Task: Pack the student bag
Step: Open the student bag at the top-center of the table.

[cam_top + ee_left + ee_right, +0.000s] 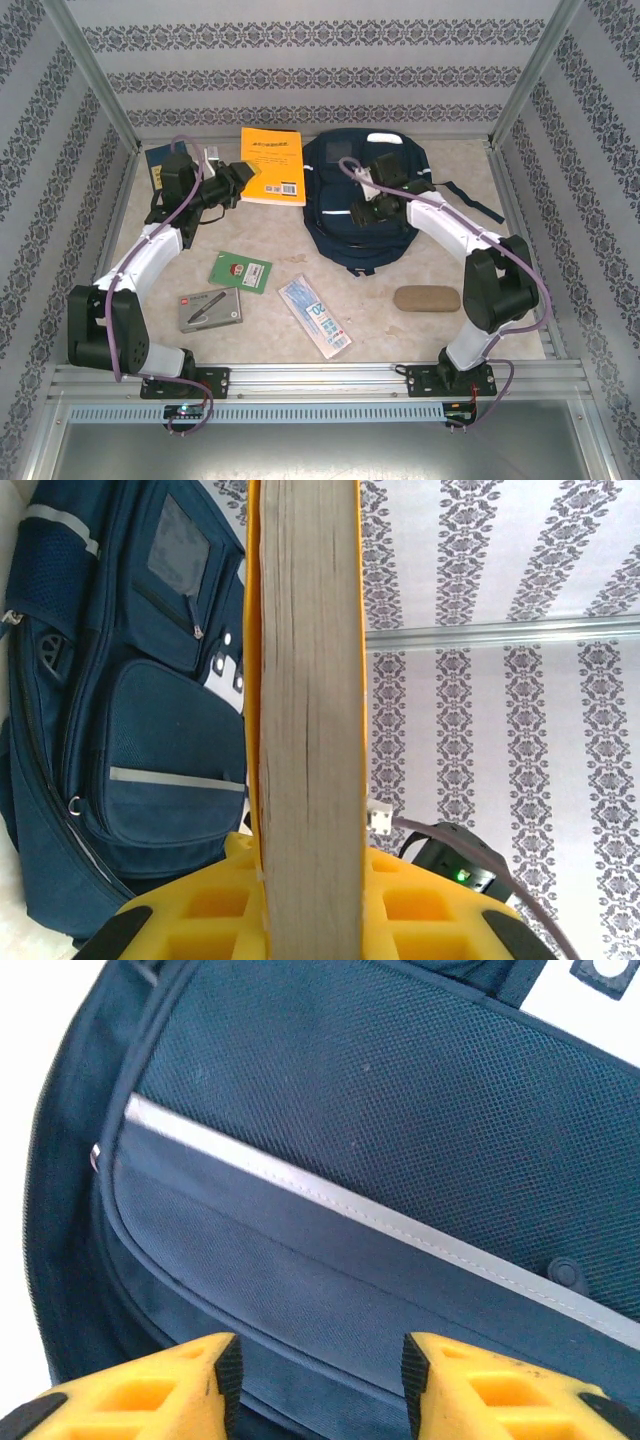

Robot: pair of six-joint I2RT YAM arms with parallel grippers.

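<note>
Closest to its lens, the left gripper (310, 905) pinches a thick orange book (310, 680) by its page edge, with the student bag (130, 710) just beside it. At the right wrist, the right gripper (320, 1380) stands spread over the bag's front pocket, grasping nothing. From above, the bag lies under that gripper. I judge its mouth should be opened wide before the book goes in.

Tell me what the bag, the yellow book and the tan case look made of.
Bag: woven synthetic fabric, probably nylon or polyester, matte; a fine grid weave and stitched seams show close up. Book: paper block, matte, with thin stacked page edges between yellow covers, likely card. Case: tan, smooth and dull; leather, fabric or plastic, too small to tell.
</note>
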